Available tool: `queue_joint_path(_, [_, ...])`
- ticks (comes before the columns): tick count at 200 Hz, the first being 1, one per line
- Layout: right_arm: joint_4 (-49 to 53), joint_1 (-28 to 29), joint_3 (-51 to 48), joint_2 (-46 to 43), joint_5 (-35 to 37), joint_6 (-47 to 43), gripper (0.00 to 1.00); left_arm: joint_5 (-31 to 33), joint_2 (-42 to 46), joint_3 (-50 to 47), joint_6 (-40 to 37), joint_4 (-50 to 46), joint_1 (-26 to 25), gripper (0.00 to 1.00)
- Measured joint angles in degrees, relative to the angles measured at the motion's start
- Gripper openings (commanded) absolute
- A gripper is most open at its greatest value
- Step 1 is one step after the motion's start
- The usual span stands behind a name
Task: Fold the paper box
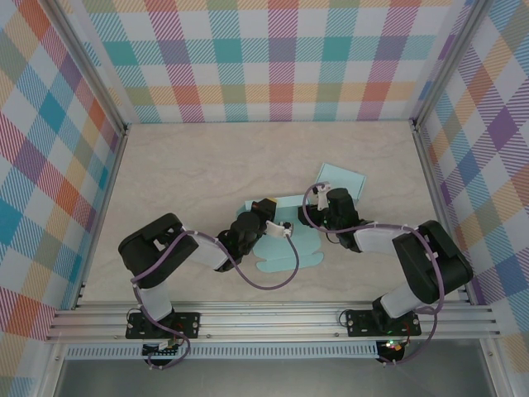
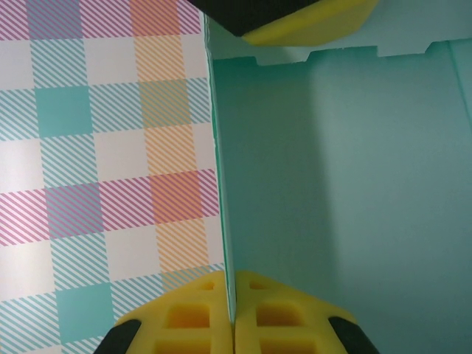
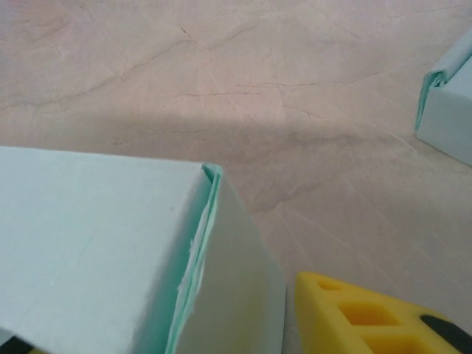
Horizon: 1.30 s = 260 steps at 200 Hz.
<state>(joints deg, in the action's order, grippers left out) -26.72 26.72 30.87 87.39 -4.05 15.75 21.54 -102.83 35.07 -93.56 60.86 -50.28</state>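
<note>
My left wrist camera lets me see the left gripper (image 2: pixel 234 313) pressed fully together on a thin standing wall of the paper box (image 2: pixel 354 184). From above this pinch is hidden under the arm. At the box's right side the right gripper (image 1: pixel 322 217) is cut off, with one yellow finger (image 3: pixel 354 317) just beside the corner, so I cannot tell if it grips.
</note>
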Motion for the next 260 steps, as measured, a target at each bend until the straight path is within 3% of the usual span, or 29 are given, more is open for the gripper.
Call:
queue_joint_path(30, [-0.4, 0.9, 0.0, 0.4, 1.4, -0.2, 0.43, -0.3, 1.0, 0.0, 1.7, -2.0, 0.0, 0.00])
queue_joint_path(62, [-0.5, 3.0, 0.3, 2.3, 5.7, -0.3, 0.32, -1.3, 2.4, 0.6, 5.0, -5.4, 0.0, 0.00])
queue_joint_path(89, [-1.1, 4.4, 0.3, 3.4, 9.5, -0.8, 0.24, -2.2, 4.0, 0.9, 8.6, -8.8, 0.0, 0.21])
queue_joint_path(103, [-1.5, 4.9, 0.4, 3.7, 11.2, -1.3, 0.21, -3.0, 4.6, 0.9, 10.6, -11.1, -0.1, 0.39])
queue_joint_path(109, [-1.6, 5.0, 0.4, 3.8, 11.8, -1.6, 0.20, -3.4, 4.7, 1.0, 11.5, -11.8, -0.2, 0.63])
queue_joint_path(112, [-1.6, 5.1, 0.4, 3.8, 12.2, -1.7, 0.20, -3.3, 4.7, 1.0, 11.8, -12.1, -0.2, 0.91])
queue_joint_path(113, [-1.6, 5.2, 0.4, 3.8, 12.3, -1.7, 0.20, -3.4, 4.7, 1.0, 11.7, -12.2, -0.2, 0.95])
queue_joint_path(116, [-1.6, 5.2, 0.4, 3.8, 12.5, -1.8, 0.19, -3.7, 4.8, 1.0, 12.5, -12.7, -0.3, 1.00])
queue_joint_path(160, [-1.6, 6.1, 0.4, 3.9, 15.5, -3.2, 0.17, -3.5, 7.9, 1.1, 21.3, -15.6, -0.3, 1.00])
queue_joint_path(200, [-1.5, 6.6, 0.4, 3.8, 17.3, -3.8, 0.12, -1.1, 18.9, 1.1, 32.8, -19.4, -0.3, 1.00])
queue_joint_path(219, [-1.0, 6.9, 0.4, 3.3, 18.3, -4.3, 0.09, -0.3, 27.3, 1.3, 40.7, -26.1, -0.3, 1.00])
queue_joint_path(260, [-0.4, 7.4, 0.4, 2.4, 20.2, -4.5, 0.00, 3.8, 45.2, 5.3, 66.2, -43.9, 1.1, 1.00])
